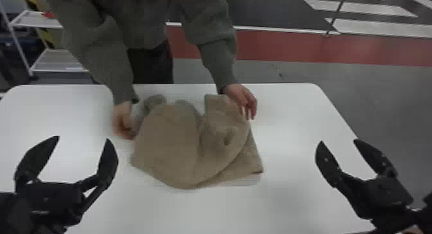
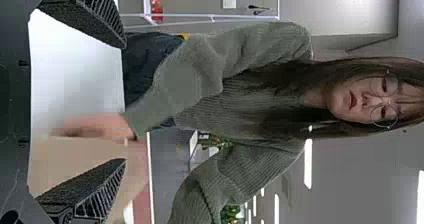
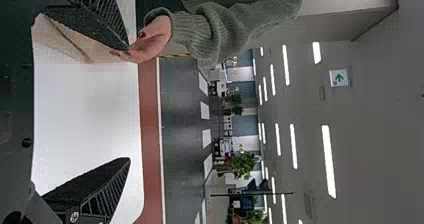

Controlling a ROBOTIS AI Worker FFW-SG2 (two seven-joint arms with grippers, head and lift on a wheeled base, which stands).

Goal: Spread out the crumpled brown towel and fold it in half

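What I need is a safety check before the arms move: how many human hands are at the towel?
2. In the head view, one hand is beside the brown towel's left side; the other hand is at its far right part.

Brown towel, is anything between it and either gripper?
Nothing visible lies between the right gripper and the towel. For the left gripper, a person's hand by the towel's left side may be in the way; another hand is at its far right.
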